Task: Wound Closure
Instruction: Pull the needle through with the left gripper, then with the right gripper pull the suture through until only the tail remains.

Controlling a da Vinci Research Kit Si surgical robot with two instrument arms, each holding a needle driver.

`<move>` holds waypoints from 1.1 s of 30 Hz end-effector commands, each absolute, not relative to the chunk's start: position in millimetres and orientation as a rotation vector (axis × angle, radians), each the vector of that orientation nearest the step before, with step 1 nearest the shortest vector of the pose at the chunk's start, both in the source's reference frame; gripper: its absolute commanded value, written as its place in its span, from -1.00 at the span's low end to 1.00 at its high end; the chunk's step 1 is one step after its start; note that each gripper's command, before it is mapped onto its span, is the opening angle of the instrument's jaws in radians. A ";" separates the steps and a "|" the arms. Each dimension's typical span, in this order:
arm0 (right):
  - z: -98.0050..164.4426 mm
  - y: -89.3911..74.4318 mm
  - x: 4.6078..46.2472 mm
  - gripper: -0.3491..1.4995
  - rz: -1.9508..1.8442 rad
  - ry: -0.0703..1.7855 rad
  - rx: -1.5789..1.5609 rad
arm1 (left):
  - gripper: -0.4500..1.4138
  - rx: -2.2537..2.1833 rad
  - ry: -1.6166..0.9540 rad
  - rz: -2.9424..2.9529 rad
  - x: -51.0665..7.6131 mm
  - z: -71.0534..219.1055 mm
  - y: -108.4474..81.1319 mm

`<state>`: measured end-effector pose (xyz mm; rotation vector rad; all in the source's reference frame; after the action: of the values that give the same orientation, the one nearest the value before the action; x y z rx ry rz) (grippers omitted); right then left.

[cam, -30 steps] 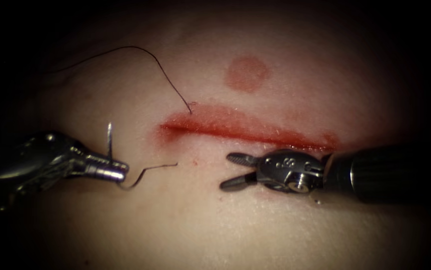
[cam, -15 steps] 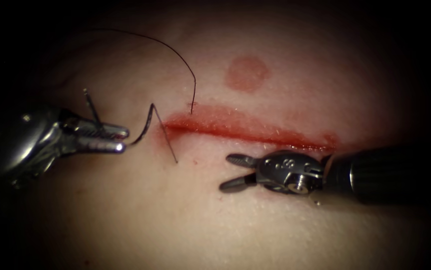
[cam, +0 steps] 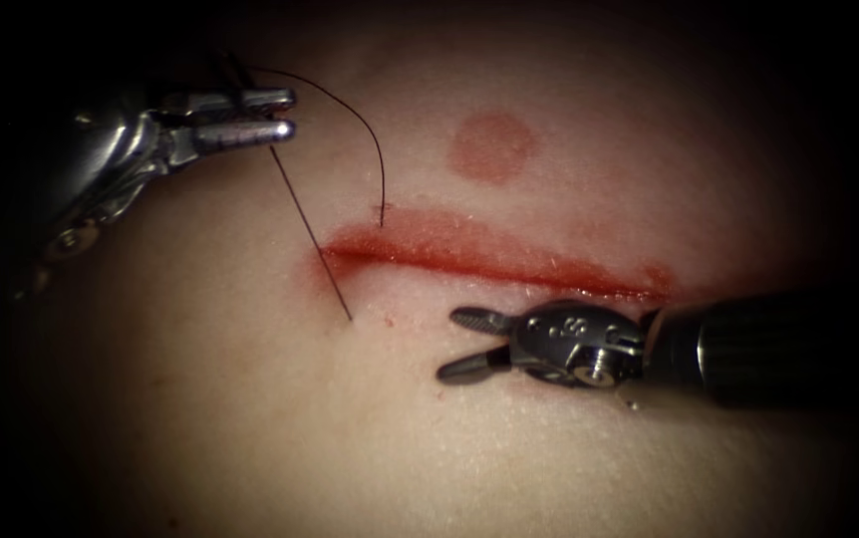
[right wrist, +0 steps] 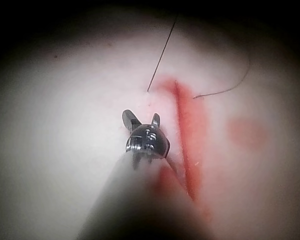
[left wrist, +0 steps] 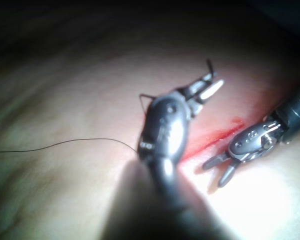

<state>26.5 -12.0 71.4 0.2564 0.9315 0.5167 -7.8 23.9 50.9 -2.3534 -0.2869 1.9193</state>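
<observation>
Now the left end effector (cam: 285, 115), clamped on the needle (left wrist: 209, 66) clear of the tissue (cam: 250, 418), holds thread (cam: 310, 237) taut from beside the cut (cam: 489, 261), while the right end effector (cam: 459, 344) gapes empty.

The tissue (cam: 509, 438) is pale pink. The cut (cam: 489, 261) is bright red, with a round dull-red spot (cam: 491, 146) above it. The thread (cam: 370, 149) is black. Both tools are shiny grey.
</observation>
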 end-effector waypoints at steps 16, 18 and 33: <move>72.0 -12.2 28.0 0.78 0.526 0.926 0.267 | -0.89 -2.373 -0.202 1.898 -6.2 48.3 32.8; 71.8 -12.1 28.4 0.76 0.491 0.928 0.247 | -0.89 -2.379 -0.200 1.894 -6.3 48.3 32.5; 73.4 -10.9 38.1 0.74 0.212 0.853 0.065 | -0.89 -2.415 -0.195 1.911 -4.1 49.9 27.1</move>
<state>38.0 -10.8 73.6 0.0558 0.8362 0.1904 -3.5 27.3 49.0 -2.4130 -0.1932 1.9016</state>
